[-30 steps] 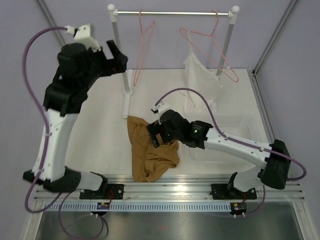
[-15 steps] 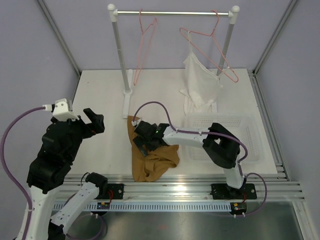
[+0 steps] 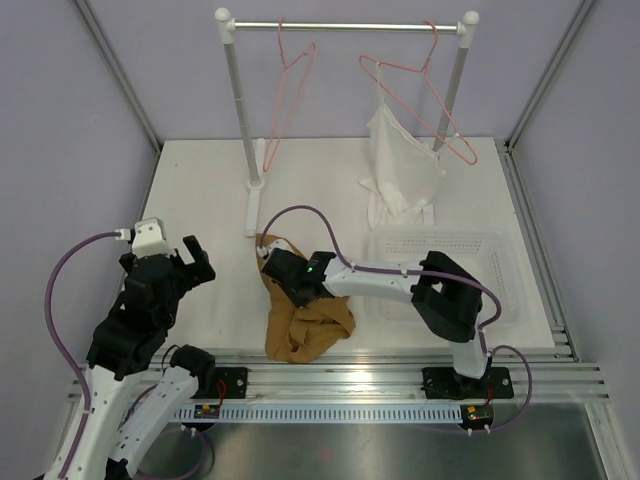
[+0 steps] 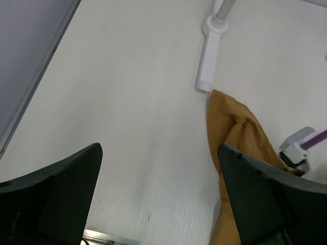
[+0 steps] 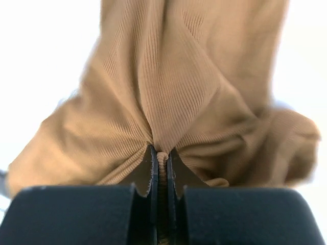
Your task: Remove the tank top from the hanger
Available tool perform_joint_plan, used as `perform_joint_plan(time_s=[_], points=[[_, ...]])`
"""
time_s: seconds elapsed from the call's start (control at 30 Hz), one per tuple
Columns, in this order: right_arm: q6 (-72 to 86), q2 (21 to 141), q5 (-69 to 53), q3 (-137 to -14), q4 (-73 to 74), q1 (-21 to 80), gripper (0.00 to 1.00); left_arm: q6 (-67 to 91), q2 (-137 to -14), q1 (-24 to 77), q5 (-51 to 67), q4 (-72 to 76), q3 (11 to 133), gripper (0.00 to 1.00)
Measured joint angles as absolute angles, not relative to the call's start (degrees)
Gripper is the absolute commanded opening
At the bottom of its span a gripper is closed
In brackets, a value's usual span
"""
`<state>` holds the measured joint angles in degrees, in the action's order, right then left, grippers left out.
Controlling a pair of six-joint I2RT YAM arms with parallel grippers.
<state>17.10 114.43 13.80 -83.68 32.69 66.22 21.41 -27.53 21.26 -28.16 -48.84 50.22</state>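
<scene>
There's the right gripper (image 5: 161, 162) pinched tight on the tank top (image 3: 308, 325), fabric heaped at six o'clock, left gripper (image 4: 159, 148) gaping wide at eight o'clock, hanger (image 3: 297, 90) bare at twelve.

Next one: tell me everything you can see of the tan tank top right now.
The tank top is caramel-tan, a finely ribbed knit that looks soft. It lies crumpled in a long heap on the white table, near its front edge. One narrow end points toward the rack's foot. The right gripper is shut on a pinched fold of it, and creases fan out from the jaws.
</scene>
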Motion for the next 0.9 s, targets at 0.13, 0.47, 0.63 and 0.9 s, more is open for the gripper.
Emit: perform_joint_plan(time_s=[0.13,0.47,0.63,0.9], points=[[16.8,105.2,17.2,-83.2,35.9,66.2,0.0,21.4,-25.9,21.3,-28.5,-48.1,50.2,0.99],[14.7,80.6,29.6,-89.0,40.8,66.1,0.0,21.4,-25.3,21.3,-28.5,-46.8,50.1,0.99],[14.8,70.6,40.1,-91.4,47.7,66.0,0.0,21.4,-25.3,21.3,-28.5,-46.7,50.1,0.99],[26.2,64.0,54.7,-90.7,65.4,65.3,0.0,21.4,-26.1,20.9,-28.5,-46.7,50.1,0.99]])
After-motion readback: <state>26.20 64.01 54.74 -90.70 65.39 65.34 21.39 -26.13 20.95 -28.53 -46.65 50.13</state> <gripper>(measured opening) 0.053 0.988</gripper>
